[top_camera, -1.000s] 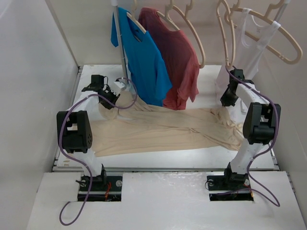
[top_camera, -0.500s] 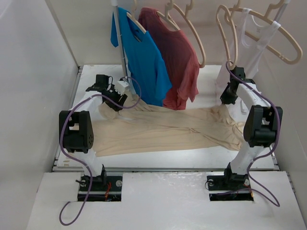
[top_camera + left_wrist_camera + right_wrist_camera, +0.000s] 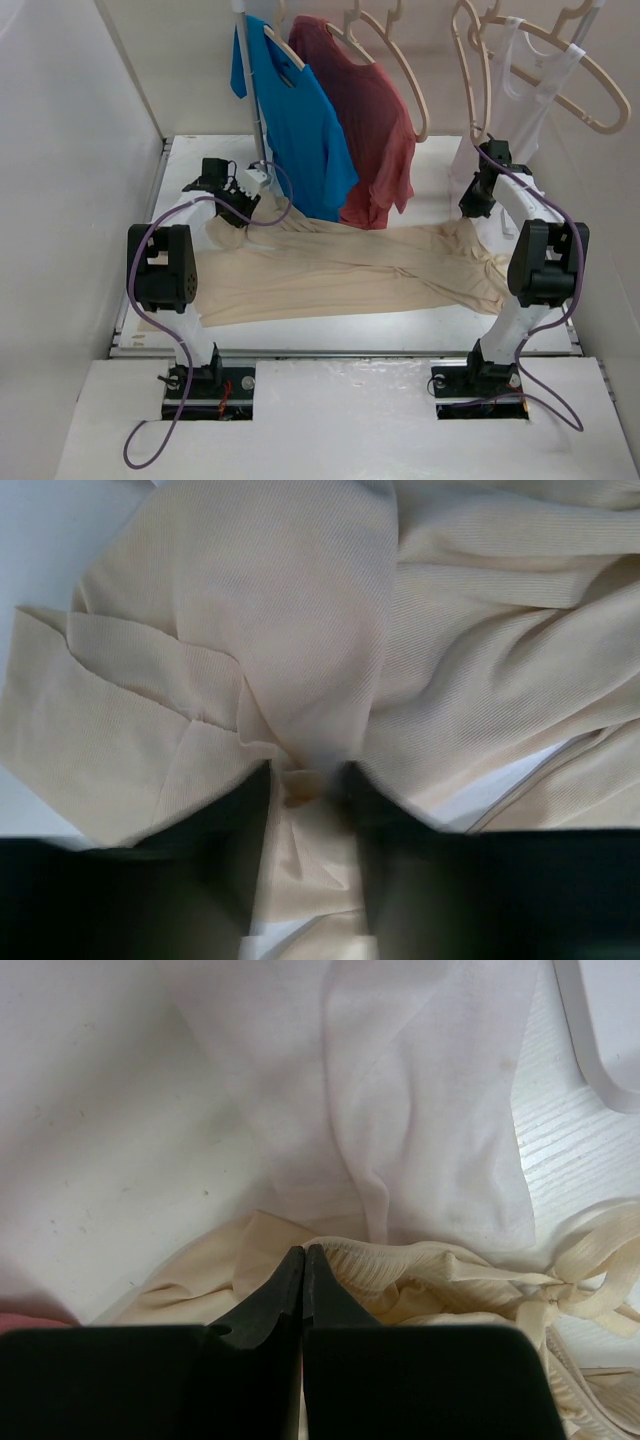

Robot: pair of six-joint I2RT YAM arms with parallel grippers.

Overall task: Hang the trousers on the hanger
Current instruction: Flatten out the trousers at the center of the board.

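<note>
Left claw (image 3: 308,775): fingers part-way apart, a fold of the long, thin beige-tan fabric trousers (image 3: 300,630) bunched between them. Cannot tell if it is clamped tight. Creases fan out ahead of the tips.

Right claw (image 3: 303,1250): clenched, fingers pressed flat together, nothing seen between them. Tips sit at the ribbed edge of the trousers. The knotted tan drawstring (image 3: 570,1280) lies just right of the tips, the thin white vest (image 3: 400,1090) hangs close beyond.

Trousers stretch across the white table (image 3: 350,332) between both claws. Beyond the left claw hang a blue T-shirt (image 3: 300,120) and a dull red T-shirt (image 3: 370,120). Farther back, well above both claws, hangs the bare pale wooden loop hanger (image 3: 417,95).
</note>
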